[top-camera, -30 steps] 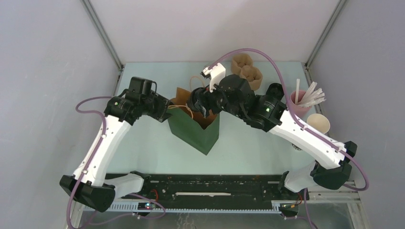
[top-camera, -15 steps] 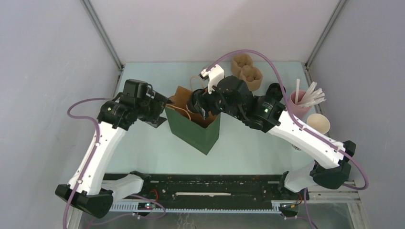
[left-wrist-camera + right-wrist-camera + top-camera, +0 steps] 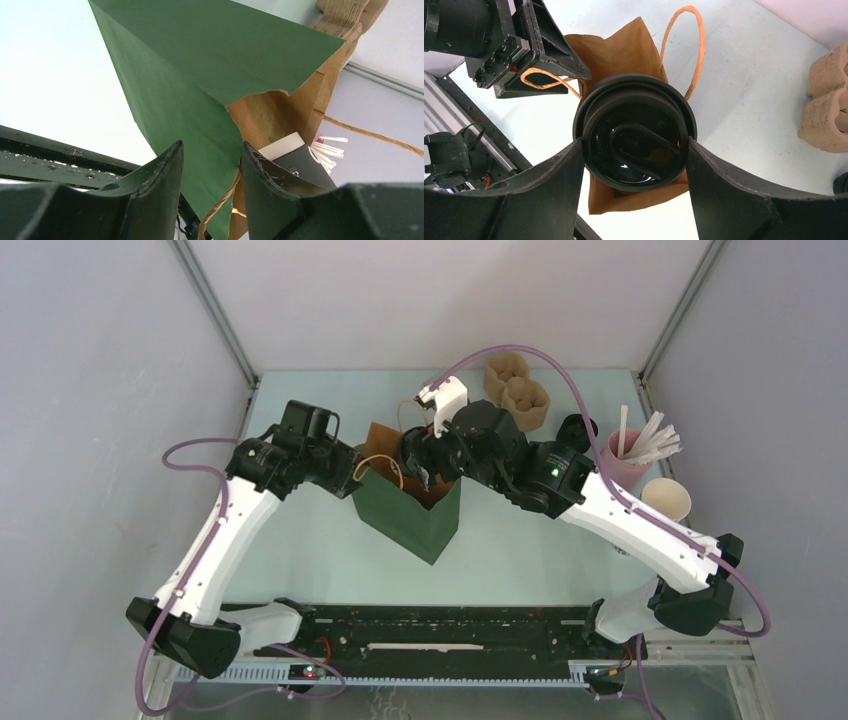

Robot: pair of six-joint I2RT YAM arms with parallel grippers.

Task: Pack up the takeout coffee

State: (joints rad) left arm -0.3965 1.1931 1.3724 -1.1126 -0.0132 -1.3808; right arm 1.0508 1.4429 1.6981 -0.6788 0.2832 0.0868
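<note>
The takeout coffee (image 3: 634,132) shows its round black lid between my right gripper's fingers. My right gripper (image 3: 634,145) is shut on it and holds it over the open mouth of the green paper bag (image 3: 405,515), which has a brown inside (image 3: 624,50) and twine handles. In the top view my right gripper (image 3: 425,462) hangs over the bag's opening. My left gripper (image 3: 350,472) is at the bag's left rim. In the left wrist view it (image 3: 211,147) is open, with the green bag wall (image 3: 200,60) and a twine handle between its fingers. The cup's dark-and-white wall (image 3: 300,160) shows beyond.
Brown moulded cup carriers (image 3: 518,390) lie at the back. A pink cup of white straws (image 3: 630,455) and a stack of lidless paper cups (image 3: 666,498) stand at the right. The black rail (image 3: 430,625) runs along the near edge.
My left gripper stayed at the bag's left rim. My right gripper, holding the coffee, stayed over the bag mouth.
</note>
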